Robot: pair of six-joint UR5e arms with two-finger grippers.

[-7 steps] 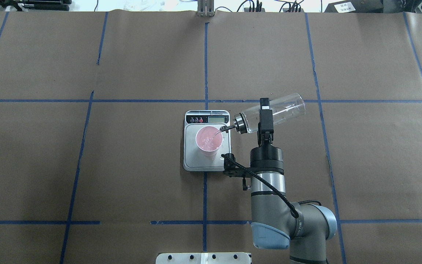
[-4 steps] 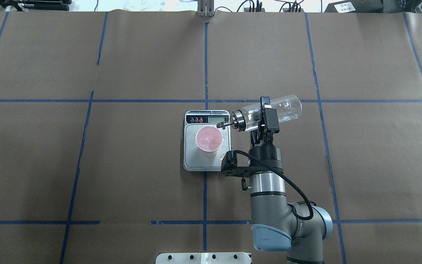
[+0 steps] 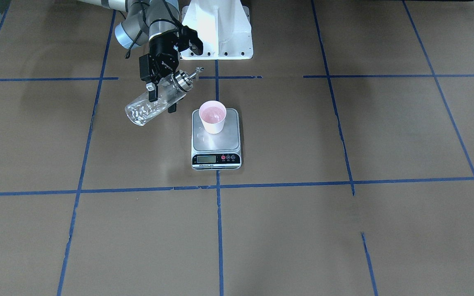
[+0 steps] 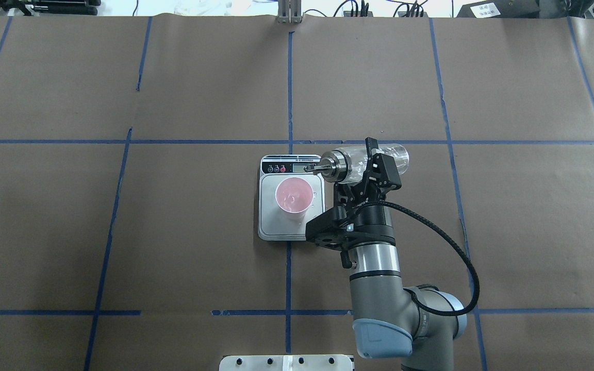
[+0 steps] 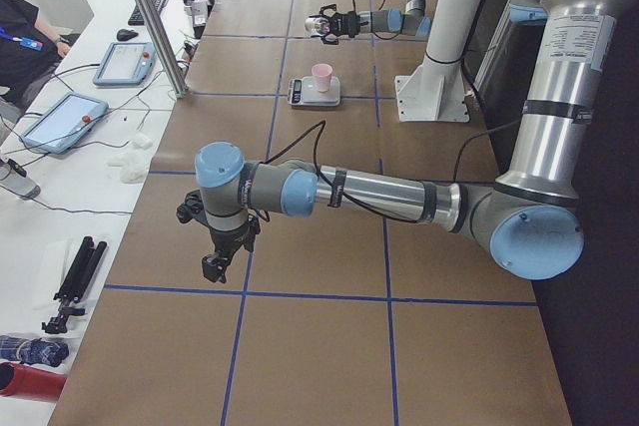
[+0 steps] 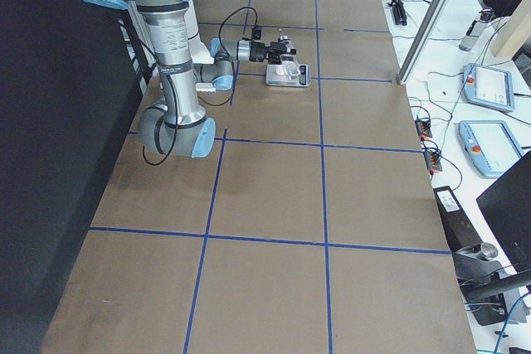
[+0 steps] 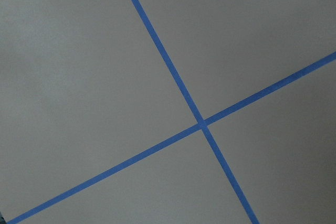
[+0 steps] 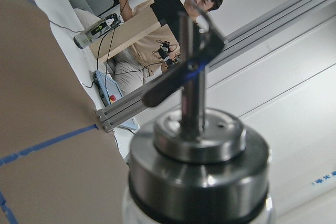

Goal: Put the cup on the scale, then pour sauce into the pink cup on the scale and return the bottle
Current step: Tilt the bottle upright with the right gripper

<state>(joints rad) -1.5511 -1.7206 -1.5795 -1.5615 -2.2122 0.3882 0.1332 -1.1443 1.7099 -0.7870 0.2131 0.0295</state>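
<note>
Overhead exterior: one cup (image 4: 294, 196), one scale (image 4: 276, 226), one bottle (image 4: 351, 164), one arm. Right pincer (image 4: 373, 157) clamped across bottle's clear body, spout pointing to its left. Cup upright on scale plate, left of right pincer, apart from it, liquid inside. Scale flat on brown surface (image 4: 173, 232). Left pincer (image 5: 215, 266) far off, over blue tape cross (image 7: 202, 123); fully open. Versus a second ago: stream into cup gone, spout off cup rim and now showing over display strip, wrist rolled.
</note>
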